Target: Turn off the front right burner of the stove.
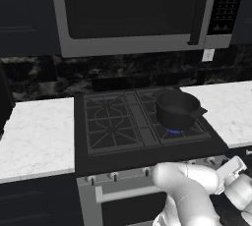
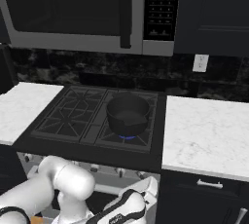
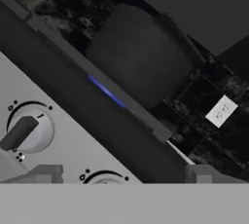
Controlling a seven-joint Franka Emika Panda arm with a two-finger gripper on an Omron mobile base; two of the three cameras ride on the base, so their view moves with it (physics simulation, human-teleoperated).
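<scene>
Fingers (image 3: pixel 46 174) poke up at the hand view's near edge, spread apart, holding nothing. A silver knob (image 3: pixel 104 180) sits between them, close ahead; another knob (image 3: pixel 26 129) lies left. Beyond, blue flame of the front right burner (image 1: pixel 173 130) under the black pot (image 1: pixel 177 108) on the stove (image 1: pixel 118 146).

One stove (image 1: pixel 113 151), one dark pot (image 1: pixel 177 109), one microwave (image 1: pixel 133 11), one wall outlet (image 2: pixel 200 63), two white counters (image 1: pixel 34 136).
</scene>
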